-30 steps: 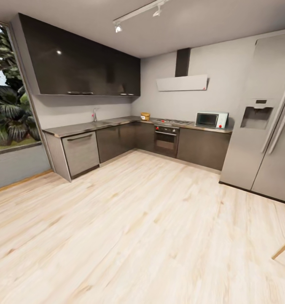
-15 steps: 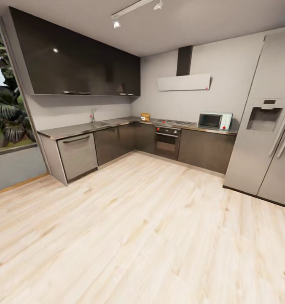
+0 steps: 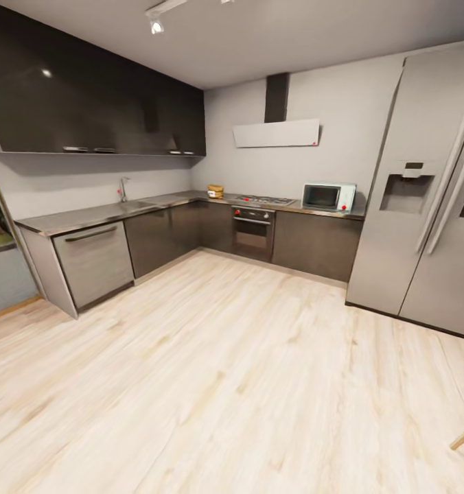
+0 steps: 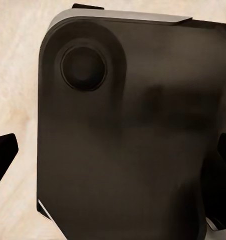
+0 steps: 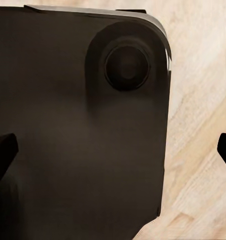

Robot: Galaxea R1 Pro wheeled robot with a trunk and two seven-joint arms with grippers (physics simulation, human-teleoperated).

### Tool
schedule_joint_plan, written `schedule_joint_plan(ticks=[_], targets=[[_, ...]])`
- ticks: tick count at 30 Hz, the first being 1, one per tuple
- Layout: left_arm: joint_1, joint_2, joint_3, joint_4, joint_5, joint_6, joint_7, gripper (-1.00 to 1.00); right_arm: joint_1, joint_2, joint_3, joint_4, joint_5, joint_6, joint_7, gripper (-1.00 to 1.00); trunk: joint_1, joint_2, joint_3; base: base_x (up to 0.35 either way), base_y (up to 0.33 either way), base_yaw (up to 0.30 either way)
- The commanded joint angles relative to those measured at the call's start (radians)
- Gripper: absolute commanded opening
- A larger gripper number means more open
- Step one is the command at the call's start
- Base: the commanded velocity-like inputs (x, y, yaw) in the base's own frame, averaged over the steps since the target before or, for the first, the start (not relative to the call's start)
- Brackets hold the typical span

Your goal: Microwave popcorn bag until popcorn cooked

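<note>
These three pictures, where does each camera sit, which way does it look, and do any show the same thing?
Head view: on the robot's head, facing across the wood floor to the far countertop, popcorn bag, microwave and fridge.
Left wrist view: near the left gripper, looking down past its dark fingertips at the robot's own dark base.
Right wrist view: near the right gripper, likewise looking down at the base.
Both wrist views share the base and the pale floor.

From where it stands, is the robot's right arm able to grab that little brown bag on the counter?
Probably not yet. The popcorn bag sits on the countertop in the far corner, across a wide stretch of wooden floor. The robot would likely need to roll closer first.
</note>
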Motion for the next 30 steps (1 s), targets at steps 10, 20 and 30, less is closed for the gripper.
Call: schedule_joint_plan(ticks=[10, 20, 30], targets=[[0.000, 0.000, 0.006, 0.000, 0.006, -0.001, 0.001, 1.00, 0.000, 0.001, 0.002, 0.000, 0.000, -0.003, 0.000, 1.00, 0.001, 0.000, -0.001, 0.167, 0.000, -0.246], [0.000, 0.000, 0.006, 0.000, 0.006, -0.001, 0.001, 1.00, 0.000, 0.000, 0.007, 0.000, 0.000, -0.001, 0.002, 1.00, 0.001, 0.000, -0.001, 0.042, 0.000, -0.175], [0.000, -0.001, 0.006, 0.000, 0.006, 0.000, 0.001, 1.00, 0.000, 0.001, 0.009, 0.000, 0.000, 0.006, 0.000, 1.00, 0.001, 0.000, -0.001, 0.309, 0.000, -0.003]])
